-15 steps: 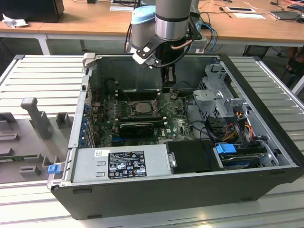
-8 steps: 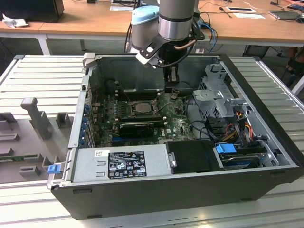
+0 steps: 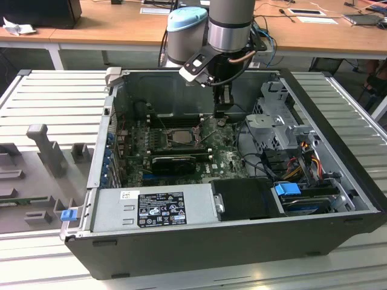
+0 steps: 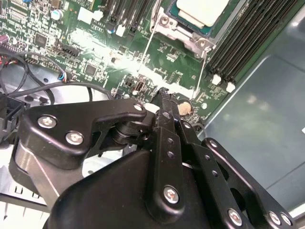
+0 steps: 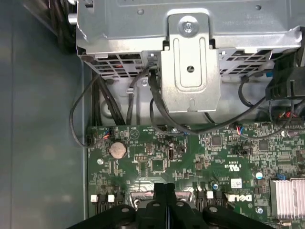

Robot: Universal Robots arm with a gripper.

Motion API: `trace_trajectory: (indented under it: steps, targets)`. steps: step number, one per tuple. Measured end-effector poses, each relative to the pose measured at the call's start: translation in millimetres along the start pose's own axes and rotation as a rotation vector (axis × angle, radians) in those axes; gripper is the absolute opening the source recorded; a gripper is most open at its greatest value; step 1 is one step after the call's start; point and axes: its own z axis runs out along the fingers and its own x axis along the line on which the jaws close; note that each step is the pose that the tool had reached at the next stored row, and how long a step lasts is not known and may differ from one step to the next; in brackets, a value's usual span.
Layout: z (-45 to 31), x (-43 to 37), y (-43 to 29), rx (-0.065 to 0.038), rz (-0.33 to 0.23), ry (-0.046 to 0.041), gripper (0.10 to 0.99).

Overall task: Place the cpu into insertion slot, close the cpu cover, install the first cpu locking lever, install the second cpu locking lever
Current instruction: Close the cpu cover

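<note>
Here, down inside the open computer case [image 3: 242, 244], the gripper [image 3: 222, 115] just beside the insertion slot [image 3: 157, 144], off its edge toward the exterior view's right. Poised above the green board [image 3: 230, 158], not over the slot itself. Both fingers [image 5: 159, 196] pressed flat together in both wrist views, with a thin seam between and nothing pinched there. Tips close to a round coin cell [image 4: 184, 109], itself well clear of the slot's frame.

Seated in the slot, the cpu [image 3: 179, 136], pale silver-grey top facing up. Around it, lying flat on the slot as far as the second wrist view shows, the cpu cover [image 4: 187, 34], with the chip's top showing through its window. From the slot's corners, two thin bright wires: one lever [image 4: 145, 47] and the other lever [image 4: 202, 71], both slanting out across the board toward the gripper. Both loose, not hooked down.

Just beside the slot, rows of long black memory sockets [image 4: 243, 43]. On the slot's near side in the exterior view, a long black ribbed block [image 3: 175, 162]. Farther from the slot, past the gripper, a grey metal drive cage [image 5: 190, 62] with black cables [image 5: 81, 109] trailing from it. Well apart from the slot, on its near side in the exterior view, a grey power supply [image 3: 151, 205].
</note>
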Motion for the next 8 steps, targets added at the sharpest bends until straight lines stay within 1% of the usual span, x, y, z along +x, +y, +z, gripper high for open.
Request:
trace_trajectory:
  steps: [3,8]
  targets:
    - [0.3,0.2,4.6,0.000,0.000,0.0001,0.106]
    - [0.6,0.3,9.8,0.000,0.000,0.0000,0.106]
